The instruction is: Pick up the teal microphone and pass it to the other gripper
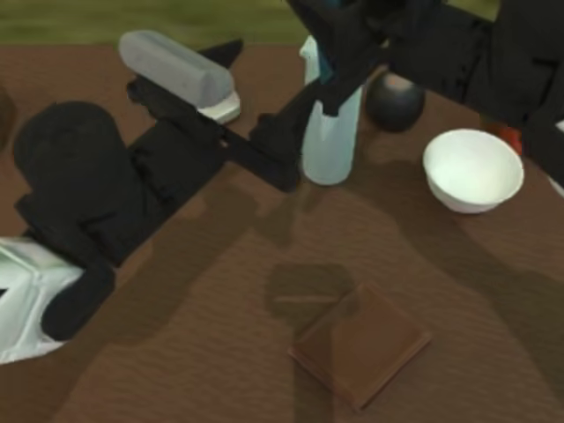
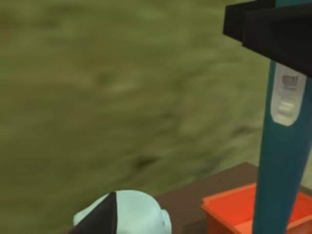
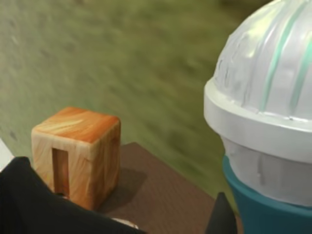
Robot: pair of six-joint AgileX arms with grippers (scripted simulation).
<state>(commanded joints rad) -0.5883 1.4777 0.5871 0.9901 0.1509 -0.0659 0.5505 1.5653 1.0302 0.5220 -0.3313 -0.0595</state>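
Handover step, mid-air: the left gripper (image 1: 282, 172) reaches in from the table's left edge and sits just beside the pale-mint bottle (image 1: 330, 141) near the middle of the far edge; open or closed can't be told. Above the bottle, the right gripper (image 1: 339, 53), coming in from the far right corner, is clamped on the teal microphone (image 1: 327, 67), held clear of the table, handle down. Further right stand a black ball (image 1: 395, 101) and a white bowl (image 1: 473, 169).

Judged next: the left gripper needs to rise and close on the free lower handle before the right lets go.

Top view shows only a sliver of teal. Left wrist view gives the handle w/ white switch (image 2: 285, 97) and an orange tray (image 2: 229, 209) behind. Right wrist view alone shows the mesh head (image 3: 265, 92) and a wooden block (image 3: 75, 153).
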